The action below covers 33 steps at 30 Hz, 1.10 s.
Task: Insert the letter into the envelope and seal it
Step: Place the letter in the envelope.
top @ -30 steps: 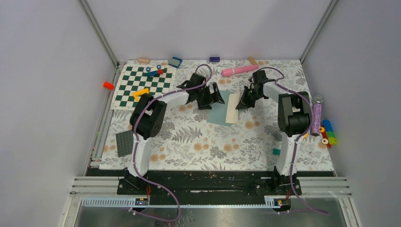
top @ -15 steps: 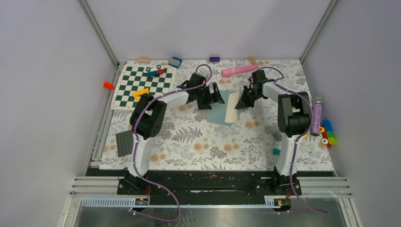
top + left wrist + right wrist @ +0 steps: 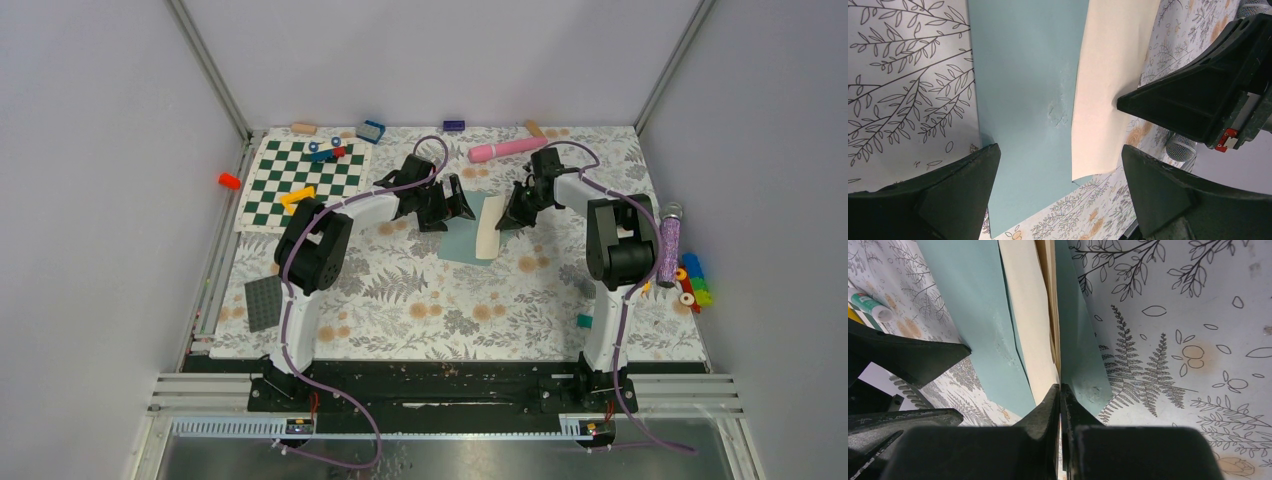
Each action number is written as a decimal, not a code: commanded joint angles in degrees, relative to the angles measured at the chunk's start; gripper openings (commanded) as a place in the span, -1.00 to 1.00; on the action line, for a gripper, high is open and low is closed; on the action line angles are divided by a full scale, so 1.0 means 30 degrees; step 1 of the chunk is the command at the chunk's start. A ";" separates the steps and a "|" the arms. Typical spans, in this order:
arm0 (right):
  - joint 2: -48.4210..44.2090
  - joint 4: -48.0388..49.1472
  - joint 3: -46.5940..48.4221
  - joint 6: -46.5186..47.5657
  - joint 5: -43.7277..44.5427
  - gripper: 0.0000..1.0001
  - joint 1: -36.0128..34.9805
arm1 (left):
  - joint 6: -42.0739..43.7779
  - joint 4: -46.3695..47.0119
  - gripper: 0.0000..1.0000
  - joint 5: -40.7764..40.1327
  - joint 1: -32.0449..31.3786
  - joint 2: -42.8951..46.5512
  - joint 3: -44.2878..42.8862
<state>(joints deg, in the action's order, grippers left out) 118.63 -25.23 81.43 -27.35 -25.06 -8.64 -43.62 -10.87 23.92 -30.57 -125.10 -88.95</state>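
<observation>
Mid-task. Envelope (image 3: 462,243) flat on floral mat (image 3: 420,300), between both grippers. Letter (image 3: 491,230) folded to narrow strip, lying along envelope's right part. Right gripper (image 3: 1060,390) pinched closed on letter's edge. Left gripper (image 3: 1059,155) spread wide, holding nothing, hovering over envelope's left side. Teal shows on both sides of letter in right wrist view: possibly partly tucked into pocket, can't confirm. Left to do: finish insertion, fold flap down, seal.
</observation>
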 commanded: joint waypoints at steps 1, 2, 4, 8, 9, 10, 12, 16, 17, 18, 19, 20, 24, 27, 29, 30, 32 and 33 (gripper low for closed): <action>-0.0358 0.0216 0.0300 -0.0391 0.0071 -1.00 -0.0268 | 0.0179 -0.1868 0.97 -0.1079 0.0003 -0.0237 0.0678; -0.0342 0.0235 0.0307 -0.0402 0.0096 -1.00 -0.0281 | 0.0175 -0.1874 0.97 -0.1062 -0.0005 -0.0200 0.0678; -0.0286 0.0222 0.0337 -0.0403 0.0109 -1.00 -0.0339 | 0.0183 -0.1861 0.97 -0.1036 -0.0006 -0.0222 0.0661; -0.0155 0.0228 0.0501 -0.0377 0.0151 -1.00 -0.0443 | 0.0155 -0.1854 0.97 -0.1040 -0.0006 -0.0217 0.0660; -0.0071 0.0233 0.0545 -0.0367 0.0165 -1.00 -0.0445 | 0.0154 -0.1854 0.97 -0.1014 -0.0006 -0.0216 0.0647; -0.0013 0.0237 0.0605 -0.0388 0.0152 -1.00 -0.0464 | 0.0154 -0.1839 0.97 -0.1014 0.0001 -0.0201 0.0671; 0.0106 0.0224 0.0667 -0.0342 0.0204 -1.00 -0.0484 | 0.0183 -0.1839 0.97 -0.1003 -0.0004 -0.0189 0.0665; 0.0250 0.0086 0.0791 -0.0224 0.0261 -1.00 -0.0504 | 0.0212 -0.1854 0.98 -0.1082 -0.0005 -0.0151 0.0689; 0.0273 -0.0078 0.0863 -0.0121 0.0303 -1.00 -0.0541 | 0.0234 -0.1843 0.97 -0.1092 -0.0006 -0.0146 0.0702; 0.0319 -0.0326 0.1030 0.0016 0.0297 -1.00 -0.0553 | 0.0241 -0.1853 0.97 -0.1119 0.0001 -0.0156 0.0703; 0.0351 -0.0591 0.1204 0.0247 0.0399 -1.00 -0.0554 | 0.0256 -0.1854 0.97 -0.1146 -0.0005 -0.0149 0.0696; 0.0380 -0.0848 0.1376 0.0410 0.0474 -1.00 -0.0558 | 0.0269 -0.1847 0.97 -0.1155 -0.0006 -0.0154 0.0695; 0.0566 -0.1559 0.1979 0.0900 0.0650 -1.00 -0.0562 | 0.0300 -0.1799 0.97 -0.1150 0.0023 -0.0195 0.0697; 0.0994 -0.2200 0.2559 0.1269 0.0915 -1.00 -0.0701 | 0.0379 -0.1824 0.97 -0.1224 0.0023 -0.0172 0.0673; 0.1216 -0.2611 0.2900 0.1495 0.0997 -1.00 -0.0826 | 0.0442 -0.1834 0.97 -0.1314 0.0023 -0.0172 0.0661; 0.1323 -0.2781 0.3027 0.1625 0.0995 -1.00 -0.0885 | 0.0472 -0.1844 0.97 -0.1388 0.0023 -0.0163 0.0680; 0.1477 -0.3202 0.3292 0.1971 0.1076 -1.00 -0.1059 | 0.0504 -0.1851 0.97 -0.1447 0.0073 -0.0137 0.0668; 0.1514 -0.3408 0.3388 0.2124 0.1093 -1.00 -0.1105 | 0.0505 -0.1854 0.97 -0.1445 0.0117 -0.0133 0.0644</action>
<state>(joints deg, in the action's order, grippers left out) 122.10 -31.05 88.58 -23.77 -23.05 -10.37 -43.57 -10.87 23.88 -30.57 -125.10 -88.95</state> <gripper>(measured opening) 0.017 0.985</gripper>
